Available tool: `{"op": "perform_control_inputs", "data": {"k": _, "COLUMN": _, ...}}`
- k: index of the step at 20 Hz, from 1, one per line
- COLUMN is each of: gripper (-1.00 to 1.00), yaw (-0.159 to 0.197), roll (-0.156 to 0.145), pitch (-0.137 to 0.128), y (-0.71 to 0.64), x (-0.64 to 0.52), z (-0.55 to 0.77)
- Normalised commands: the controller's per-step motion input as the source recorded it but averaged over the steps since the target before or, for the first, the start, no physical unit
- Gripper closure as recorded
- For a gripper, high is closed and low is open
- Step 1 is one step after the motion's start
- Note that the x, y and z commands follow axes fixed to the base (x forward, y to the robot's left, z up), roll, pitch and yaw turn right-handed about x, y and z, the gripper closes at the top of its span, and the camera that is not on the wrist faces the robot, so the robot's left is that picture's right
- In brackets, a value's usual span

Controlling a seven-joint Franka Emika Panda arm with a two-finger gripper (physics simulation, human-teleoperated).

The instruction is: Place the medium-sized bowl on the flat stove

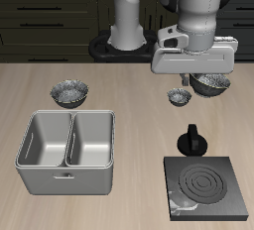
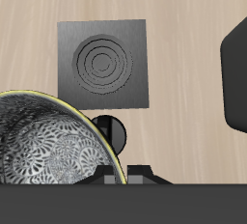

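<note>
My gripper point(image 1: 190, 77) is shut on the rim of the medium-sized bowl point(image 1: 211, 84), a grey speckled bowl with a thin yellow rim, and holds it up off the table. In the wrist view the bowl point(image 2: 43, 151) fills the near field, with the gripper point(image 2: 125, 173) at its rim. The flat stove point(image 1: 206, 184), a black square plate with dark rings, lies near the table's front edge. Its black knob point(image 1: 191, 140) faces the back. In the wrist view the stove point(image 2: 104, 62) and knob point(image 2: 112, 129) lie far below, just ahead of the held bowl.
The smallest grey speckled bowl point(image 1: 180, 97) sits on the table beside the gripper, behind the stove's knob. The larger speckled bowl point(image 1: 69, 93) stands across the table, behind the grey double-basin metal tray point(image 1: 65, 152). Bare wood surrounds the stove.
</note>
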Motion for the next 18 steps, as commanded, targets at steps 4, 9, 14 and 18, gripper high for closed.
{"op": "perform_control_inputs", "data": {"k": 4, "gripper": 1.0, "yaw": 0.029, "roll": -0.011, "pitch": -0.033, "y": 0.17, "x": 0.31, "z": 0.1}}
{"op": "perform_control_inputs", "data": {"k": 9, "gripper": 1.0, "yaw": -0.042, "roll": -0.012, "pitch": 0.033, "y": 0.11, "x": 0.23, "z": -0.03}}
{"op": "perform_control_inputs", "data": {"k": 14, "gripper": 1.0, "yaw": 0.009, "roll": -0.003, "pitch": 0.028, "y": 0.2, "x": 0.29, "z": -0.18}}
{"op": "perform_control_inputs", "data": {"k": 18, "gripper": 1.0, "yaw": 0.018, "roll": -0.006, "pitch": 0.012, "y": 0.17, "x": 0.19, "z": -0.1}}
